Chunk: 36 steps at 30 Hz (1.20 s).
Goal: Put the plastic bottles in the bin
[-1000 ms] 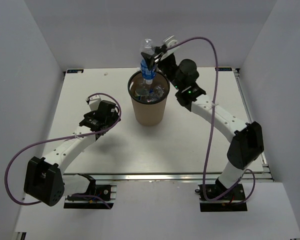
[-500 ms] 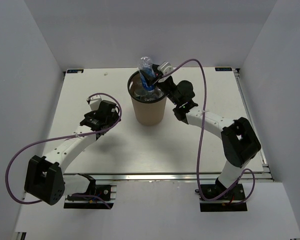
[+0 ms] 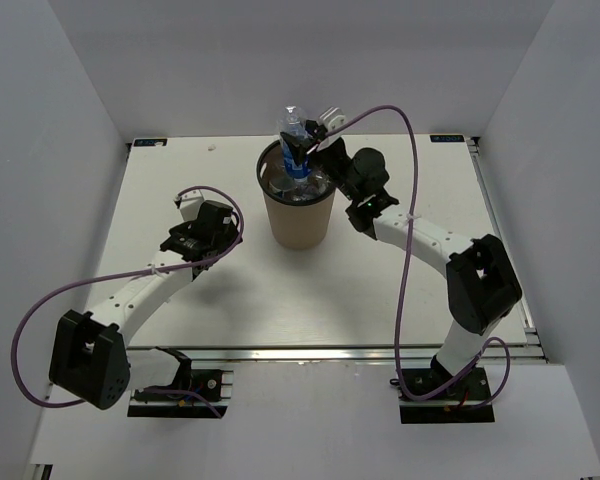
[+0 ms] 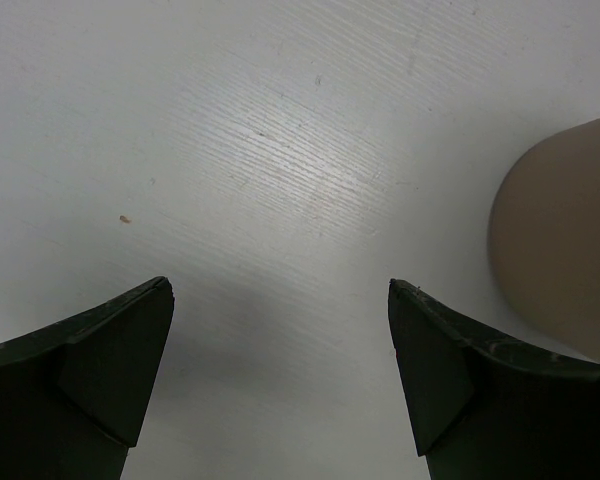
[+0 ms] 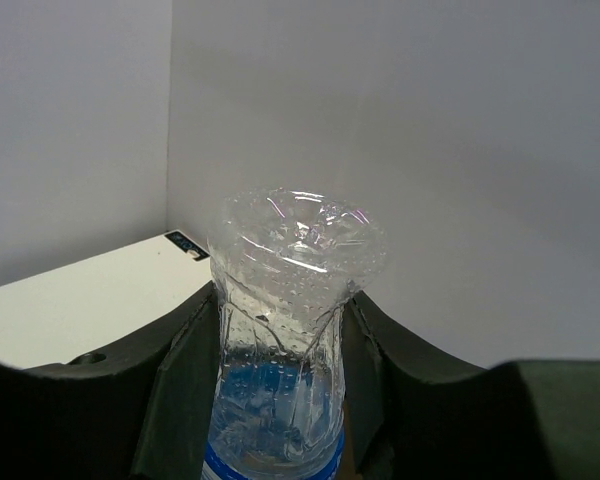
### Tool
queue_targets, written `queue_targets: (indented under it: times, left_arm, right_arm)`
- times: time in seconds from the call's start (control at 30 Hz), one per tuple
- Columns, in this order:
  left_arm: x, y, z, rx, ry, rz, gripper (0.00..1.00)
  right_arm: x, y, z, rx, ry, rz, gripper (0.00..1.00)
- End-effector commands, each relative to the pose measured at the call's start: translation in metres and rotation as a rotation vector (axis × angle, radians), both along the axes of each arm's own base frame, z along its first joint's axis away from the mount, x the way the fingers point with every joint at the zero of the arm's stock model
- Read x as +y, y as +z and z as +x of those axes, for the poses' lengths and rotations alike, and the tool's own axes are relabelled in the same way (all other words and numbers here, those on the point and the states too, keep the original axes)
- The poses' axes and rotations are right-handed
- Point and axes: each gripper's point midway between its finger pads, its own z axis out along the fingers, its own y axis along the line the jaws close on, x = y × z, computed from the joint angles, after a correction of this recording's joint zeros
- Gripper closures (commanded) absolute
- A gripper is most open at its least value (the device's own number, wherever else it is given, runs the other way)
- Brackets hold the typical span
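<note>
Left gripper point(image 3: 187, 203): it hangs low over the left part of the table, well apart from the bin. Its two dark, wedge-shaped fingers point(image 4: 100, 370) are spread wide, and there is nothing between them.
Table point(image 3: 310, 300): a flat white board. From the left wrist view its surface point(image 4: 280, 150) shows a fine, straight grain and some small specks.
Purple cable point(image 3: 25, 330): a thin, smooth cord that makes a loop beside the left arm.
Bin point(image 3: 298, 225): a tall brown cylinder, matt like cardboard, a little narrower at the bottom, with a dark rim. It stands at the far middle of the table. In the left wrist view only its rounded tan wall point(image 4: 560, 260) is seen, at the right edge.
Bottles in the bin point(image 3: 318, 184): crumpled clear plastic with small blue parts lies inside, under the rim. I cannot count them.
Held bottle point(image 3: 293, 150): a small bottle of thin clear plastic with a blue label, held upside down over the open mouth of the bin. Its upper end point(image 5: 295, 235) is wide, wrinkled and full of small dimples. Whether the lower end is already under the rim, I cannot tell.
Right gripper point(image 3: 302, 152): its dark fingers point(image 5: 185, 360) are closed on the bottle from both sides, just above the label.
</note>
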Motion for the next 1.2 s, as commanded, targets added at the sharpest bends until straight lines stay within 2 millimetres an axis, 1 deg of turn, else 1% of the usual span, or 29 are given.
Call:
queue_targets:
  times: [0.0,0.03,0.1,0.13,0.17,0.2,0.27,0.3,0.33,0.37,0.43,0.47,0.57,0.6,0.67,0.7,0.73,0.8,0.87,0.9,0.93,0.97,1.0,1.03,1.1,1.13,1.17]
  left_arm:
    - [-0.003,0.018,0.004,-0.051,0.002,-0.031,0.03]
    - [-0.002,0.019,0.003,-0.052,0.001,-0.03,0.03]
    - [-0.001,0.018,0.001,-0.047,0.0,-0.027,0.03]
    - [-0.001,0.019,0.0,-0.051,0.002,-0.029,0.03]
    - [-0.001,0.017,0.0,-0.051,0.0,-0.031,0.03]
    - [-0.002,0.018,0.0,-0.053,-0.003,-0.036,0.03]
    - [-0.004,0.018,0.001,-0.051,-0.009,-0.042,0.03]
    - [-0.005,0.018,0.001,-0.049,-0.014,-0.045,0.03]
    - [-0.006,0.017,0.002,-0.048,-0.012,-0.047,0.03]
    - [-0.005,0.017,0.001,-0.044,-0.012,-0.045,0.03]
    - [-0.004,0.019,0.001,-0.05,-0.004,-0.047,0.03]
    - [-0.004,0.02,0.001,-0.053,-0.003,-0.047,0.03]
    - [-0.003,0.022,0.0,-0.063,-0.003,-0.049,0.03]
    - [-0.003,0.024,-0.001,-0.066,-0.002,-0.052,0.03]
    - [-0.003,0.023,-0.002,-0.065,-0.003,-0.053,0.03]
    - [-0.003,0.024,-0.002,-0.066,-0.002,-0.055,0.03]
    - [-0.003,0.023,-0.002,-0.062,-0.002,-0.055,0.03]
    - [-0.003,0.022,-0.002,-0.062,0.002,-0.057,0.03]
    - [-0.003,0.023,-0.002,-0.064,0.002,-0.06,0.03]
    - [-0.003,0.023,-0.002,-0.063,0.001,-0.059,0.03]
    - [-0.003,0.023,-0.003,-0.064,0.002,-0.06,0.03]
    - [-0.002,0.022,-0.003,-0.061,0.003,-0.058,0.03]
    - [-0.003,0.023,-0.003,-0.062,0.002,-0.059,0.03]
    - [-0.003,0.022,-0.003,-0.06,0.001,-0.058,0.03]
    - [-0.003,0.022,-0.003,-0.06,0.001,-0.06,0.03]
    - [-0.003,0.022,-0.003,-0.06,0.001,-0.06,0.03]
    - [-0.003,0.021,-0.004,-0.056,0.002,-0.059,0.03]
  right_arm:
    - [-0.006,0.015,0.003,0.023,-0.03,0.019,0.72]
    - [-0.006,-0.003,0.004,0.057,-0.033,-0.003,0.71]
    - [-0.012,-0.019,0.001,0.081,-0.049,0.001,0.72]
    - [-0.019,-0.042,0.002,0.116,-0.078,-0.005,0.74]
    - [-0.025,-0.034,0.0,0.084,-0.093,0.033,0.75]
    - [-0.028,-0.032,-0.001,0.08,-0.102,0.044,0.76]
    - [-0.029,-0.011,0.0,0.055,-0.113,0.065,0.78]
    - [-0.028,-0.004,0.0,0.049,-0.106,0.06,0.78]
    - [-0.024,0.007,-0.002,0.028,-0.086,0.061,0.76]
    - [-0.023,0.03,-0.003,-0.006,-0.079,0.086,0.76]
    - [-0.024,0.05,-0.004,-0.028,-0.073,0.11,0.74]
    - [-0.025,0.068,-0.006,-0.06,-0.073,0.132,0.73]
    - [-0.029,0.098,-0.008,-0.13,-0.085,0.182,0.72]
    - [-0.029,0.116,-0.009,-0.161,-0.08,0.201,0.72]
    - [-0.028,0.132,-0.012,-0.176,-0.064,0.218,0.72]
    - [-0.025,0.145,-0.018,-0.195,-0.023,0.232,0.72]
    - [-0.022,0.148,-0.021,-0.19,-0.003,0.24,0.72]
    - [-0.018,0.147,-0.025,-0.163,0.035,0.243,0.72]
    - [-0.009,0.126,-0.027,-0.103,0.084,0.229,0.72]
    - [-0.006,0.12,-0.031,-0.091,0.103,0.222,0.72]
    - [-0.002,0.097,-0.03,-0.05,0.105,0.201,0.72]
    - [-0.003,0.092,-0.032,-0.054,0.1,0.211,0.72]
    - [-0.005,0.096,-0.033,-0.064,0.097,0.221,0.72]
    - [0.001,0.064,-0.032,0.006,0.109,0.199,0.72]
    - [0.005,0.045,-0.031,0.047,0.117,0.189,0.72]
    - [0.008,0.025,-0.032,0.088,0.125,0.174,0.71]
    - [0.01,0.015,-0.033,0.103,0.136,0.168,0.71]
